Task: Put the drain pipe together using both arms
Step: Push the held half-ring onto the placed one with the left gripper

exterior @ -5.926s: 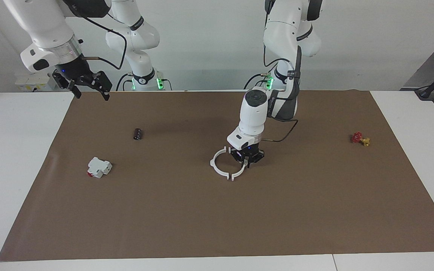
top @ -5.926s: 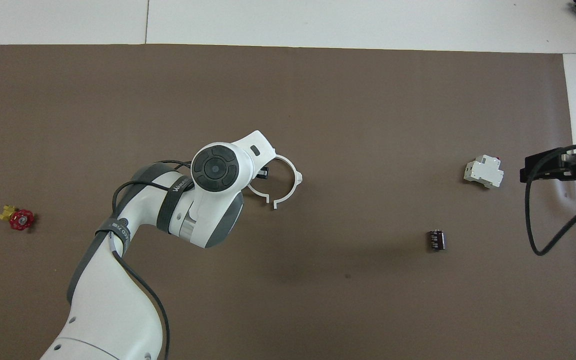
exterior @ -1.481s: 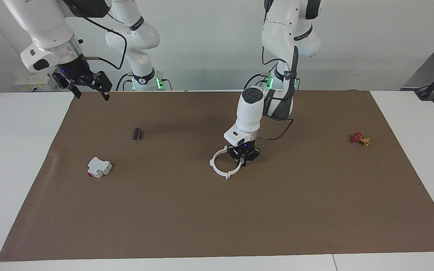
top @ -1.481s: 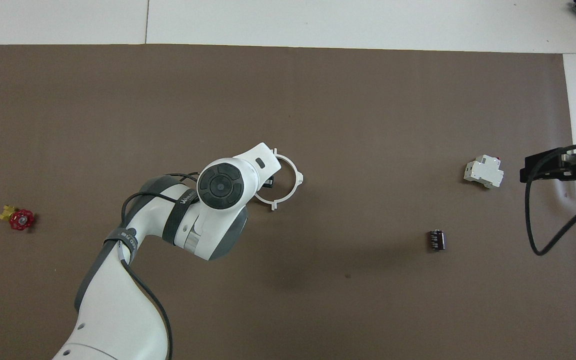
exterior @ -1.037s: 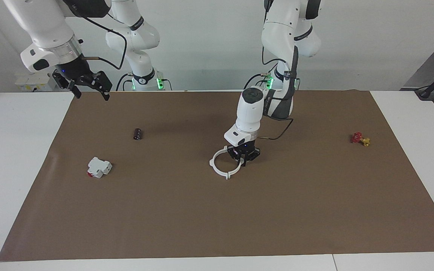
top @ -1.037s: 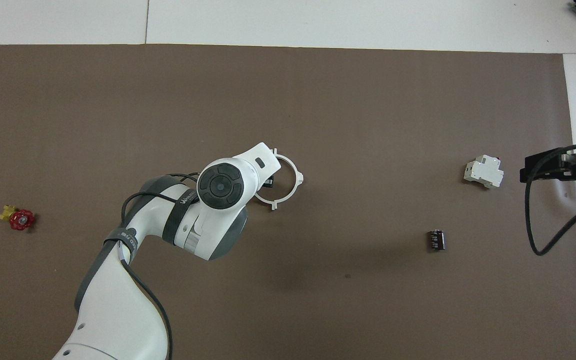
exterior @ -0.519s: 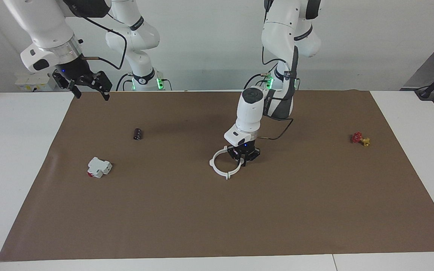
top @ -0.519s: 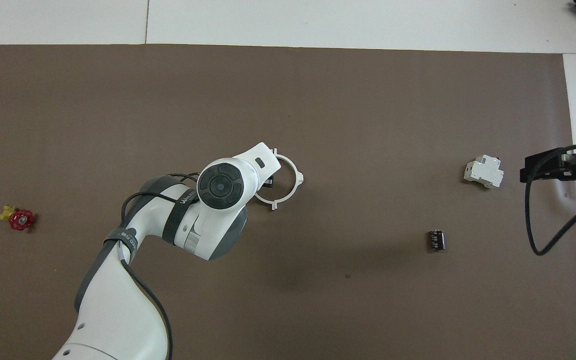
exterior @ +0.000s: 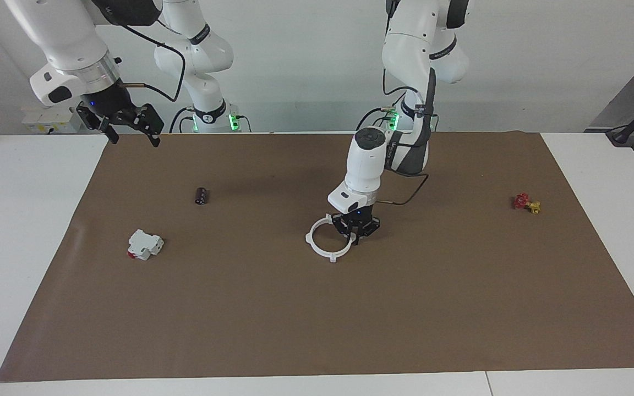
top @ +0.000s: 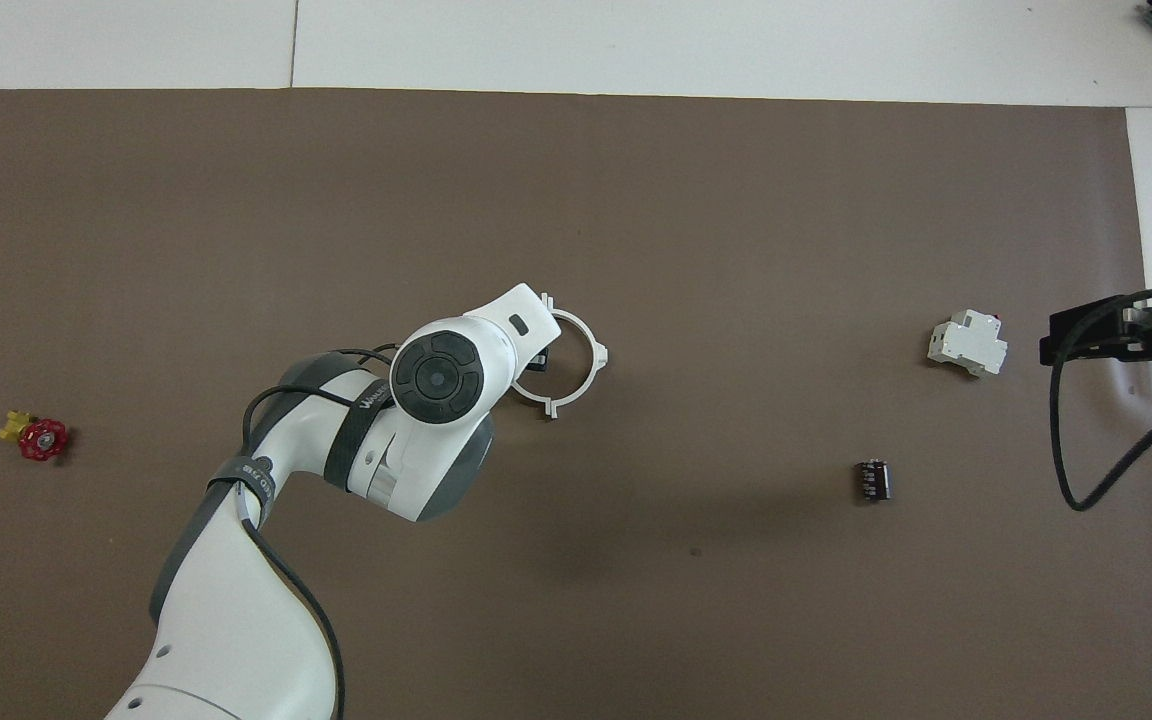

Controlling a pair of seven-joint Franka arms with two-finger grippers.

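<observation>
White plastic ring point(exterior: 326, 241), the drain pipe with its two halves meeting, lies flat near the middle of a brown mat point(exterior: 317, 308) that covers the table. Small tabs stick out from its rim. The left gripper point(exterior: 355, 229) is down at the ring's edge on the side toward the left arm's end of the table, fingers closed on the rim. The left arm point(top: 406, 410) hides that part of the ring from above. The right gripper point(exterior: 130, 125) hangs in the air over the mat's edge at the right arm's end, fingers spread apart and holding nothing; that arm waits. A white block with a red end point(exterior: 144, 245) and a dark cylinder point(exterior: 201, 195) lie toward the right arm's end. A red and yellow valve point(exterior: 526, 203) lies toward the left arm's end.
</observation>
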